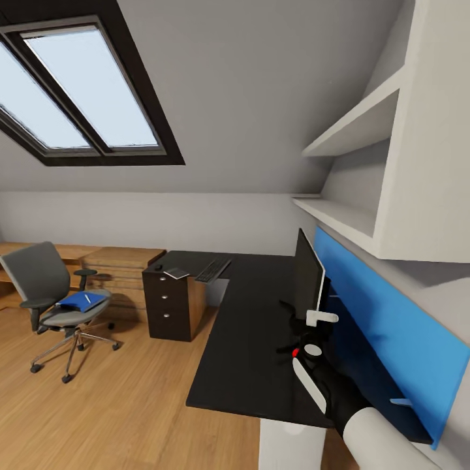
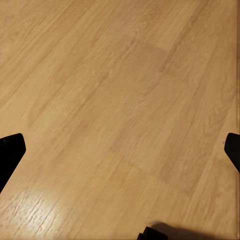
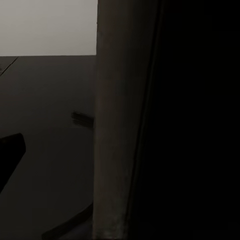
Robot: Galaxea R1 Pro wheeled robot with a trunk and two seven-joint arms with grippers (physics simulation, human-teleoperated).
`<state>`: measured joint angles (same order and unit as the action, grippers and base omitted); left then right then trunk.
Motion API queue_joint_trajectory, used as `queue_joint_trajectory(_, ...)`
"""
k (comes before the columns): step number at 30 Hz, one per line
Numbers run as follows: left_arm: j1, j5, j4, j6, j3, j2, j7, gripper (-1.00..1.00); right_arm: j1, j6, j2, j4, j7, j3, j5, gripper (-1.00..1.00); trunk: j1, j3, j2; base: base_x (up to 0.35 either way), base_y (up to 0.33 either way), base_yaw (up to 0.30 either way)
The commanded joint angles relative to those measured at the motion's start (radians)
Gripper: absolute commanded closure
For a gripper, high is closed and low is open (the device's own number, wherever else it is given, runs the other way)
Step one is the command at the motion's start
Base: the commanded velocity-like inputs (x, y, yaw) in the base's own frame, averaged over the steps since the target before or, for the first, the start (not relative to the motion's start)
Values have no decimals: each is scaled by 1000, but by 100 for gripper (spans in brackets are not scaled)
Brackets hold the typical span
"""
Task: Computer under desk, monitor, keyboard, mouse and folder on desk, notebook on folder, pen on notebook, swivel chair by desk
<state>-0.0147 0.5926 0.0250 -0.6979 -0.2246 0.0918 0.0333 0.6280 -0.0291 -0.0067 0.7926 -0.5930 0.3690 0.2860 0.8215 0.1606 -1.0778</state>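
Right claw (image 1: 313, 326) open beside the monitor (image 1: 307, 274); left claw (image 2: 120, 150) spread.

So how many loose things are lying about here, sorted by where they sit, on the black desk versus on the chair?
On the desk: 4 (monitor, keyboard, mouse, a flat grey item)
On the swivel chair: 2 (folder, pen)
Total: 6

The black L-shaped counter (image 1: 248, 339) carries a monitor (image 1: 307, 277) near its back edge, with a keyboard (image 1: 213, 269), mouse (image 1: 158, 267) and notebook (image 1: 176, 273) at its far end above the drawers.
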Motion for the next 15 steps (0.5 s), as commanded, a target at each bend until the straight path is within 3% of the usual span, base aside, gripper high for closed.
queue_joint_trajectory(1, -1, 7, 3, -2, -9, 0, 4, -100, 1, -3, -1, 0, -7, 4, 7, -100, 0, 1, -1, 0, -244, 0)
queue_joint_trajectory(5, -1, 7, 3, -2, -9, 0, 4, -100, 1, -3, -1, 0, -7, 4, 7, -100, 0, 1, -1, 0, -123, 0)
queue_joint_trajectory(15, -1, 7, 3, -2, -9, 0, 4, -100, 1, -3, -1, 0, -7, 4, 7, -100, 0, 1, -1, 0, -13, 0)
